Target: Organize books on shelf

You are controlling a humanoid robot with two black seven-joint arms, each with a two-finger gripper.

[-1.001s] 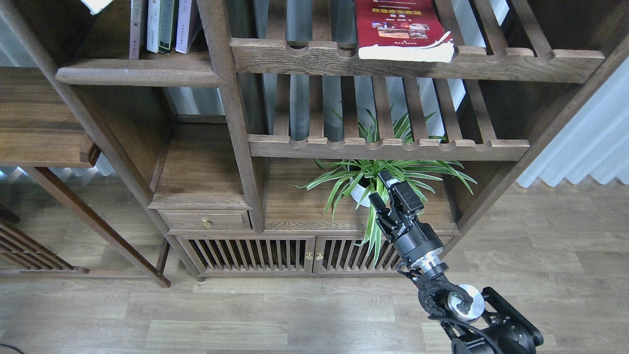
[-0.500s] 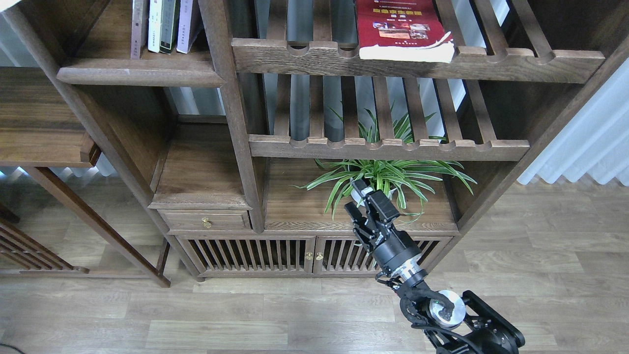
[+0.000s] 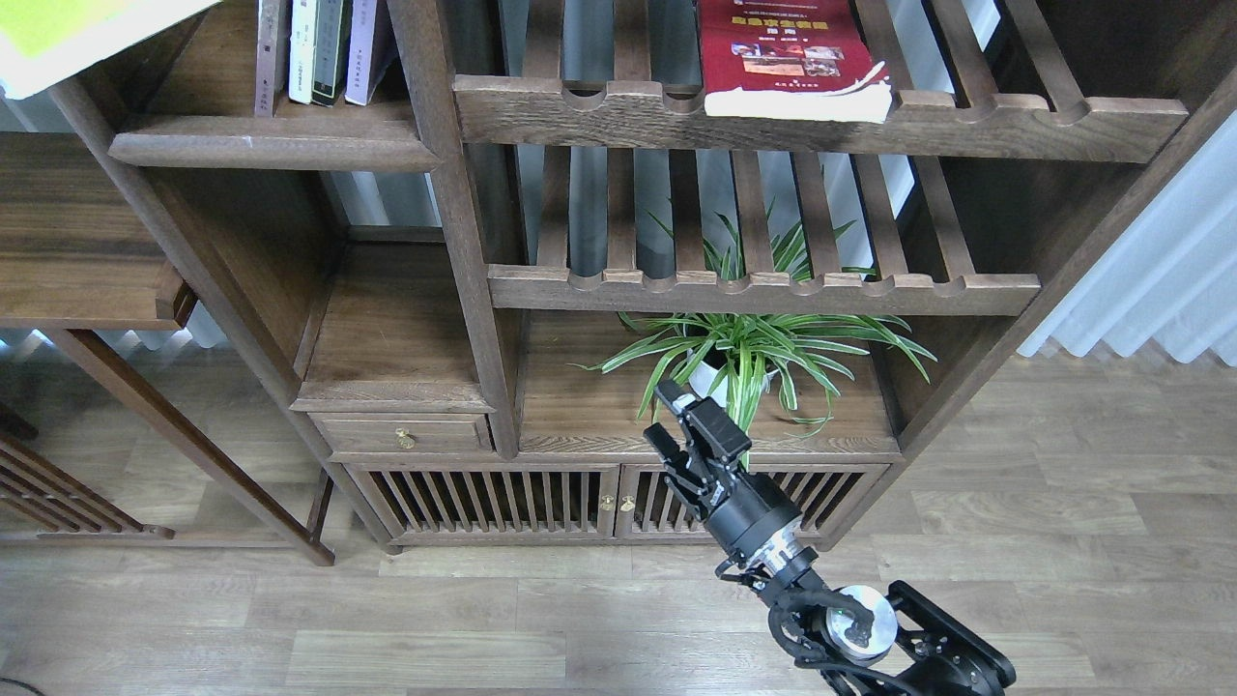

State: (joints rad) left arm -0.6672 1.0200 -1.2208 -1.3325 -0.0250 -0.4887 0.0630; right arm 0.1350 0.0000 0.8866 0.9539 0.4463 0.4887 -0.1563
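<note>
Looking fwd and down from head view at big dark-brown bookcase [image 3: 464, 242].

Right gripper [image 3: 676, 425] raised in front of cabinet doors [image 3: 618, 503], tips just below and left of white pot of spider plant [image 3: 754, 353]. Two black fingers [image 3: 720, 425] apart w/ visible gap, nothing between them, touching nothing. Arm running down-right to silver joint [image 3: 858, 614] near bottom edge, over wood floor [image 3: 290, 619].

Left gripper outside view.

Red book w/ small photos [image 3: 788, 53] lying flat on upper slatted rack [image 3: 821, 121], cover up, white page edge facing fwd, lower right corner curling a bit past notched rail. Top part cut off by frame.

Yellow-green book w/ white edge [image 3: 77, 34] poking in at top-left corner, tilted, in front of bookcase's left post; only a corner visible, can't tell what holds it.

Solid shelf board w/ rounded front edge [image 3: 275, 145] upper left; a few thin upright books [image 3: 324, 53] standing on it: brownish, white-green, pale lilac spines, packed side by side toward right end. Titles too small to read.


Lower slatted rack [image 3: 763, 290] bare, plant leaves showing through slats. Small drawer w/ brass knob [image 3: 406, 437] left of plant compartment. Pale curtain [image 3: 1150, 280] at right, side table [image 3: 77, 251] at left.
</note>
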